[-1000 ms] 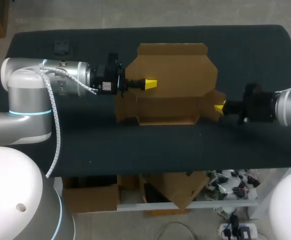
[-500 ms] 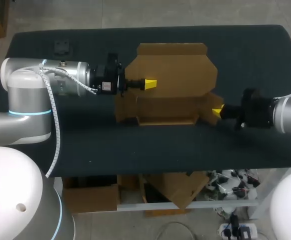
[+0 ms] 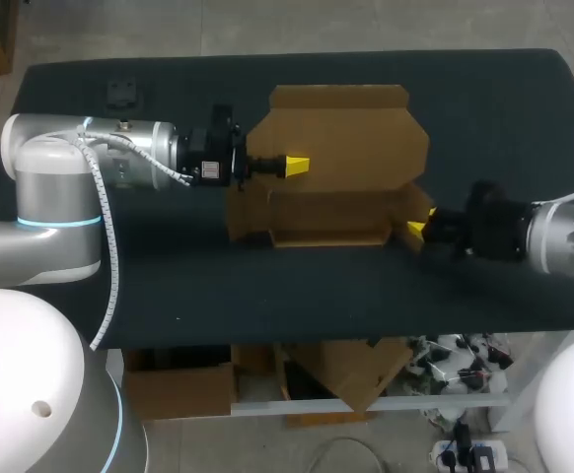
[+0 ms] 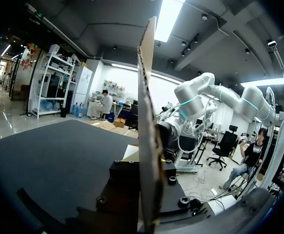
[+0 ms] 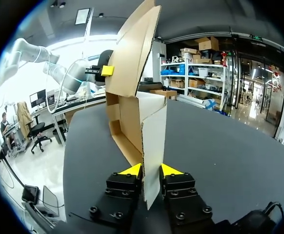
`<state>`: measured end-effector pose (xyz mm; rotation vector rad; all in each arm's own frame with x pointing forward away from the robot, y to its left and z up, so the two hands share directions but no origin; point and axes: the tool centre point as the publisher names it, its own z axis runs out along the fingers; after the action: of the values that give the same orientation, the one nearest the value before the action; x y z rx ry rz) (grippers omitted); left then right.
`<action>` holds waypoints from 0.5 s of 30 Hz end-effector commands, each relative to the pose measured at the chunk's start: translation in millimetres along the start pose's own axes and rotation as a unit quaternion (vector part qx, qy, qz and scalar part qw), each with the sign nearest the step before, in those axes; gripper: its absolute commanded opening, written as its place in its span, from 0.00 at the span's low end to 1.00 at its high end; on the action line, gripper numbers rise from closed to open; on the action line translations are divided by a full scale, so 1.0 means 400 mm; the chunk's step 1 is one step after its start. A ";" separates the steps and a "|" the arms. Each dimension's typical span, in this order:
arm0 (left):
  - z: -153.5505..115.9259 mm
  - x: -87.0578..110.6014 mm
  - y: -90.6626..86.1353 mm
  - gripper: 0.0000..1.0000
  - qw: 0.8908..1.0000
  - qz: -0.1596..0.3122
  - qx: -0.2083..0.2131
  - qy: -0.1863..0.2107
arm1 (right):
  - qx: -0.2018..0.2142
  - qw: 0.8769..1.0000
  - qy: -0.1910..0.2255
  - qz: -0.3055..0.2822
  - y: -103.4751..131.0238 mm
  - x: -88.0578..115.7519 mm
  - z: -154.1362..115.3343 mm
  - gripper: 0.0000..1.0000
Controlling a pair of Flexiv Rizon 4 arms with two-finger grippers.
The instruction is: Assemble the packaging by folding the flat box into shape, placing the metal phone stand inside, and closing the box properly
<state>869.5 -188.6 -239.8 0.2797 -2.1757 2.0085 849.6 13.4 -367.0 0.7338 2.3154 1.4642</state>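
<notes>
In the left wrist view a yellow tip shows partly just left of the box (image 4: 147,122) panel, which stands edge-on between the fingers. A small dark thing (image 3: 124,94) near the table's (image 3: 267,296) far left corner, perhaps the stand, is too small to make out. There is one box, half folded at mid-table, and two arms lie level at its opposite sides: the left gripper (image 3: 297,163) pinches the big back panel, and the right gripper (image 5: 152,170) pinches a side flap.

Brown cardboard box (image 3: 331,168), half folded, flaps spread, mid-worktop; small dark phone stand (image 3: 124,94) near far left corner.
</notes>
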 end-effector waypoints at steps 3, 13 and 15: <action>0.002 -0.004 0.010 0.00 1.000 0.000 0.000 0.001 | -0.001 1.000 -0.017 0.004 0.003 0.025 0.022 0.31; 0.002 -0.004 0.010 0.00 1.000 0.000 0.000 0.001 | 0.002 0.999 -0.048 0.023 -0.004 0.059 0.034 0.35; 0.002 -0.004 0.010 0.00 1.000 0.000 0.000 0.001 | 0.004 0.998 -0.058 0.028 -0.007 0.065 0.035 0.36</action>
<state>869.3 -188.7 -239.9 0.2793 -2.1757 2.0083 837.4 30.9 -372.1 0.8496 2.2683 1.4286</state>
